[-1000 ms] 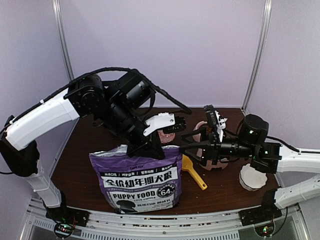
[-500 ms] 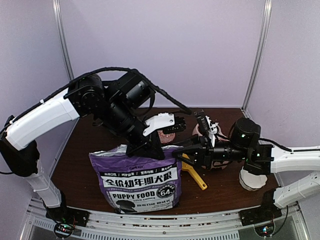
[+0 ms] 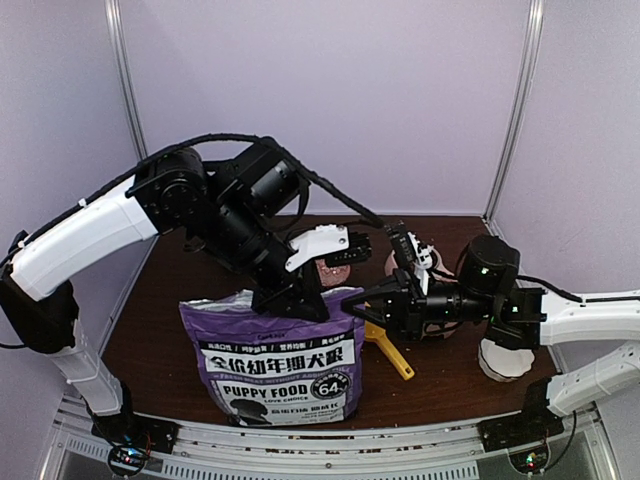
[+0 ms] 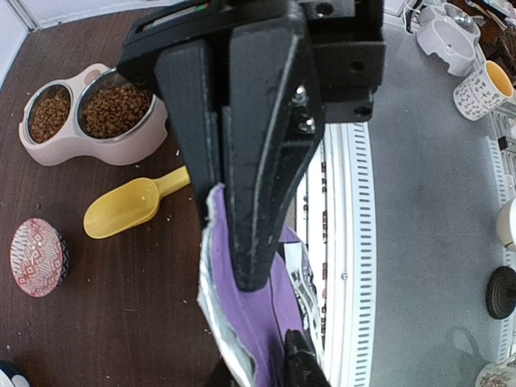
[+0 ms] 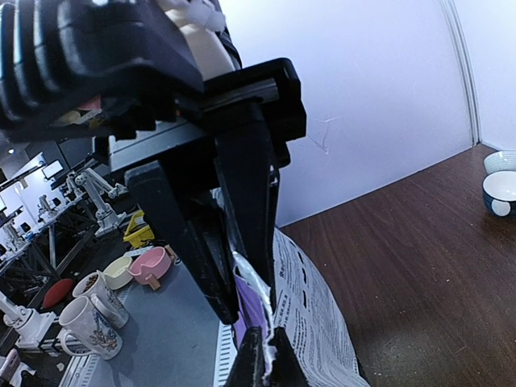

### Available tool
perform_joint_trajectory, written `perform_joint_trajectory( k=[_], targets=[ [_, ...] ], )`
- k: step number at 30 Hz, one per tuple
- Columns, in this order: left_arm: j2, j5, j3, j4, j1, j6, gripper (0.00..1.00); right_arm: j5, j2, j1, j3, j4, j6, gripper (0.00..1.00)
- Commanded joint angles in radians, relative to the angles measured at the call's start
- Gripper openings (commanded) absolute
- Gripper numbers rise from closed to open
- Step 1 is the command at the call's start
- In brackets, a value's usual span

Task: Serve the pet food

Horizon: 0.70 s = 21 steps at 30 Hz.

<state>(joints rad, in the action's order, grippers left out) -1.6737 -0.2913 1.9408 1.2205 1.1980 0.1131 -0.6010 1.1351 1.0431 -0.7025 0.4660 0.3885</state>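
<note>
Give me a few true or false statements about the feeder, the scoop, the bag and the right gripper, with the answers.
1. Both bowls of the feeder hold kibble. True.
2. The scoop is heaped with kibble. False: it is empty.
3. The right gripper is shut on the top edge of the bag. True.
4. The bag lies flat on its side. False: it stands upright.
</note>
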Motion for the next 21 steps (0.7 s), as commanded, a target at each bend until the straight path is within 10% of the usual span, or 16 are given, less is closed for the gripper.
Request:
perform_joint_trajectory(
  k=[1,21],
  targets=[
    [0.041,-0.006,0.041,-0.078,0.006,-0.005,0.21,0.027,-0.026,0.002,-0.024,-0.013,-0.016,0.00],
    [0.026,-0.022,0.041,-0.089,0.006,-0.013,0.00,0.019,-0.021,0.003,-0.040,0.008,-0.014,0.17]
  ],
)
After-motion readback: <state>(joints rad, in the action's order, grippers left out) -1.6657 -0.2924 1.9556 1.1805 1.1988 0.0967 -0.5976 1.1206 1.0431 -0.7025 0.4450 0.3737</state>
